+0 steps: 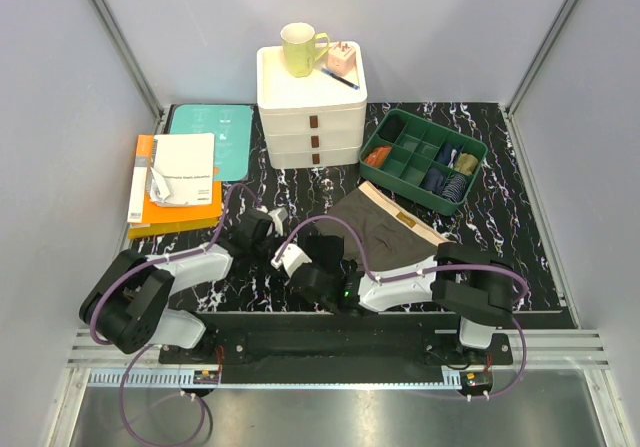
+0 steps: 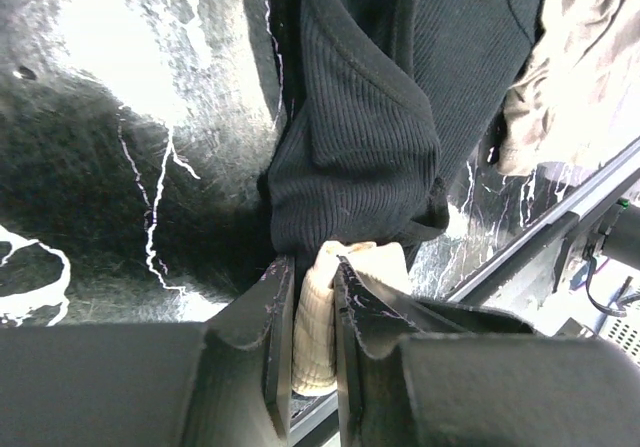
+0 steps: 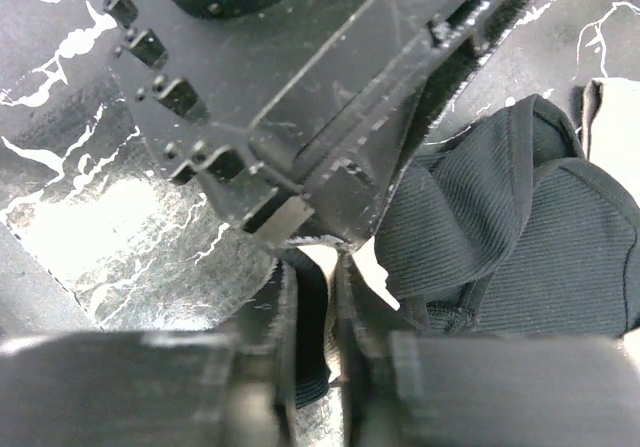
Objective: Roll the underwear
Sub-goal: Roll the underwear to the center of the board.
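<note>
Left gripper point(image 2: 315, 267) pinches the black underwear point(image 2: 370, 117) by its beige waistband point(image 2: 380, 262). Right gripper point(image 3: 315, 272) is narrow on the same cloth, right beside it. Risk: the thin pinch slips, or the crowded grippers collide mid-roll.

The left arm point(image 1: 195, 265) and right arm point(image 1: 400, 289) match: rounded black joint housings joined by white link shells, each on a black base at the near edge of the table point(image 1: 520, 197). A purple-grey cable point(image 1: 100, 317) loops from each base along the links. A small green light point(image 1: 347, 292) glows on the right arm. The left gripper point(image 2: 312, 267) and right gripper point(image 3: 315, 267) have matte black fingers point(image 2: 272, 317) scuffed with pale scratches. The left gripper's flat side carries a row of small black screw heads point(image 3: 160, 87).
</note>
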Robot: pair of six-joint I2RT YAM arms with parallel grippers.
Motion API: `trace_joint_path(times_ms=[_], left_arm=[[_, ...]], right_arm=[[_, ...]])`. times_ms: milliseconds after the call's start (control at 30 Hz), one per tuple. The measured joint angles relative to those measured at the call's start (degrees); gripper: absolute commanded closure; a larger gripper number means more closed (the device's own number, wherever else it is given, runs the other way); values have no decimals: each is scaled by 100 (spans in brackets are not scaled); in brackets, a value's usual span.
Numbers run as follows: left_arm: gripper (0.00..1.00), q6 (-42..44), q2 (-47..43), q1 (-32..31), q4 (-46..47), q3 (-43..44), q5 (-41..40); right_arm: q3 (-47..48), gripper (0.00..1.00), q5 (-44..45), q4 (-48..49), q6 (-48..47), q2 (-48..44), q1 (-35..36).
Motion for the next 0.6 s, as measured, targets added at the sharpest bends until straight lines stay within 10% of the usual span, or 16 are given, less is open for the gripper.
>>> trace_joint_path(times_ms=[367,600], left_arm=[[6,17,-501,326,-511,109,-116],[1,55,-1351,743,-1233,61,-857]], right_arm=[[37,100,-741,-192,260,-168,-199],[37,100,-2420,-520,796,-426,-743]])
